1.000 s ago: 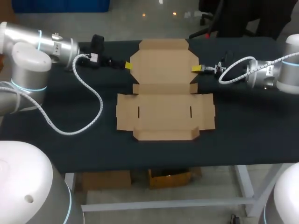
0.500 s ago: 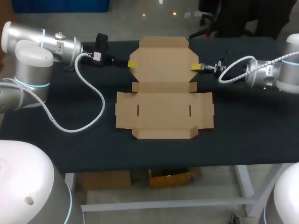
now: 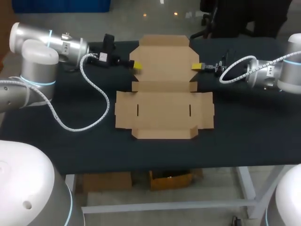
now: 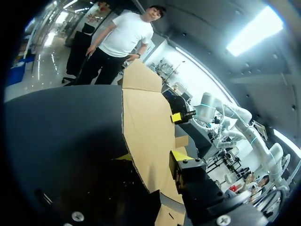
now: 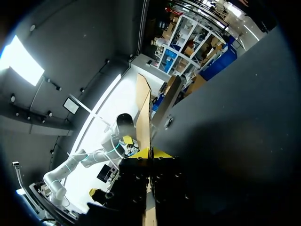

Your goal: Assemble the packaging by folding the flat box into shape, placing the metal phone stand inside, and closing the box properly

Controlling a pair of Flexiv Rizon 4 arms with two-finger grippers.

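Compared with a second ago, the left arm (image 3: 47, 52) has swung inward along the far side of the black table (image 3: 244, 127). The flat box (image 3: 164, 110) has slid slightly away from the near edge. Its rear flap (image 3: 163, 56) is lifted a little, while the rest lies flat at the table's middle. The left gripper (image 3: 136, 66) is still partly open at the flap's left edge, and the right gripper (image 3: 196, 67) is clamped on its right edge. From the left wrist, the cardboard hides most of one yellow tip. From the right wrist, the flap is seen edge-on, a thin strip pinched between fingers whose tips barely show.
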